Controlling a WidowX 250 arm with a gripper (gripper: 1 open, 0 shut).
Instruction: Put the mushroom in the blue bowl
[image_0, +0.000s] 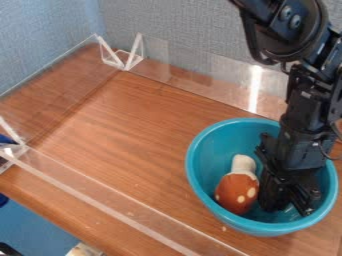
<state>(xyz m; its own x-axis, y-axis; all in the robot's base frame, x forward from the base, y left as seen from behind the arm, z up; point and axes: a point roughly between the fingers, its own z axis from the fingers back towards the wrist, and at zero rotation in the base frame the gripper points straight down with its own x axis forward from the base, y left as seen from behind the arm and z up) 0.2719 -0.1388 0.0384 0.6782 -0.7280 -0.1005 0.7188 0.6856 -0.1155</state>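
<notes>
Mushroom (239, 188) in blue bowl (205, 161), beside closed gripper (279, 196)

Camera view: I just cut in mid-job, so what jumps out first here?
The blue bowl at the lower right of the wooden table stands out most, with the mushroom lying inside it, orange-brown cap toward the camera. The black gripper reaches straight down into the bowl just right of the mushroom, jaws shut and holding nothing visible. Clear low walls edge the table.
</notes>
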